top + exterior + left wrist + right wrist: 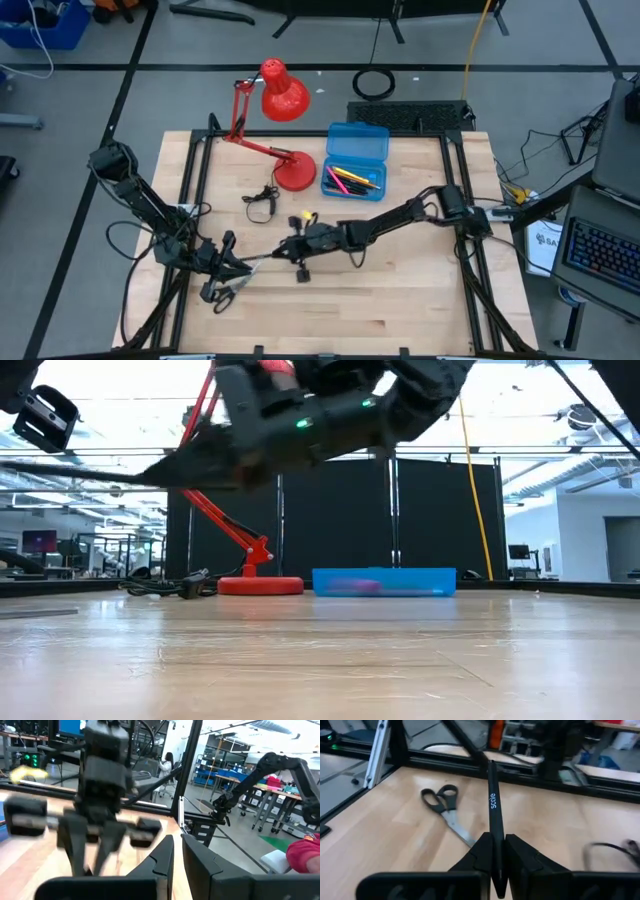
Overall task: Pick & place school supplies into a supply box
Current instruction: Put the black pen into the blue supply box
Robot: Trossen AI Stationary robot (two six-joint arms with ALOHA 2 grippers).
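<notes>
The right pincer (pixel 300 243) hangs over the middle of the table (pixel 400 310), clenched on a thin black pen (pixel 493 815) that sticks out level from its fingertips (pixel 481 851). The left pincer (pixel 232 262) is just beside it, toward the table's left front; its fingers (pixel 162 862) are slightly apart with nothing visible between them. The two arms nearly meet, so little room is left between them, while the right and front parts of the table lie open.

The black-handled scissors (pixel 222 294) lie flat on the wood near the left front, just by the left pincer. The blue box (pixel 357 158) sits open at the far edge, with orange, yellow and pink pens (pixel 352 180) inside; from table height only its blue wall shows. The red lamp (pixel 282 95) stands just left of the box, its base (pixel 296 172) near the box's corner. A small black wire loop (pixel 262 198) lies in front of the lamp.

Beyond the table are dark screens, shelving and a person (pixel 165 764) far off. A yellow spot (pixel 307 216) near the right pincer is too small to identify.
</notes>
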